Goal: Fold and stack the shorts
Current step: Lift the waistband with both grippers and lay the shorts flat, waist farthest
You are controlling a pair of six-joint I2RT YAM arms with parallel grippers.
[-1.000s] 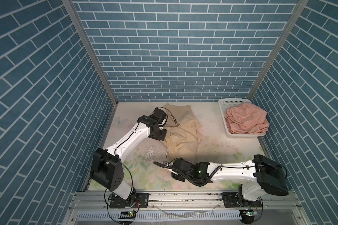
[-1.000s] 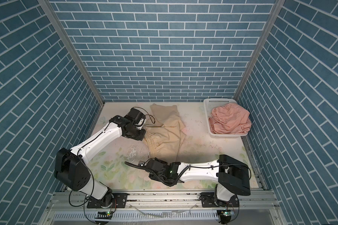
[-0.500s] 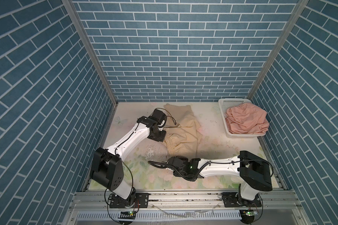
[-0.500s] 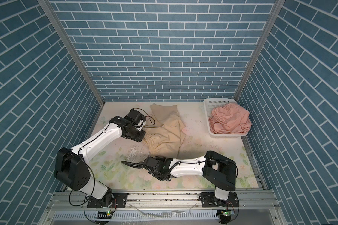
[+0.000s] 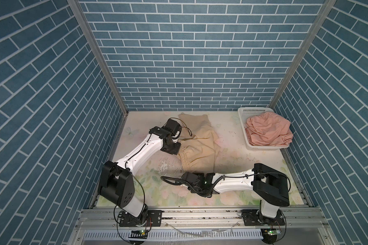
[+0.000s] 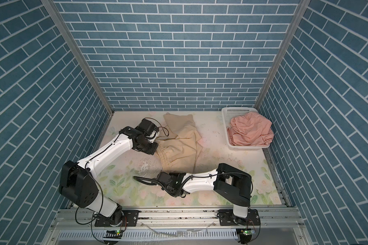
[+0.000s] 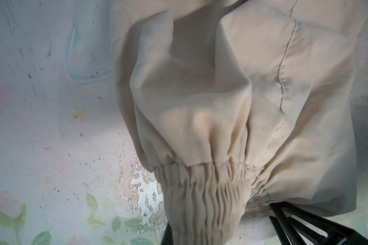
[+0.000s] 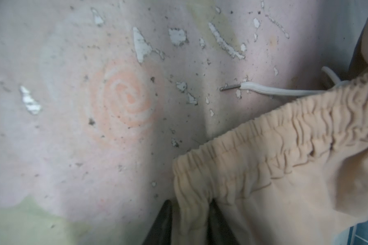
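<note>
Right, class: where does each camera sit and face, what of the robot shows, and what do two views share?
Top views: high in front, looking down on the table; left arm, right arm show.
Left wrist: on that arm, facing the waistband of the beige shorts; left tool shows.
Right wrist: likewise on its arm; right tool is closing on that waistband.
Shared: beige shorts.
</note>
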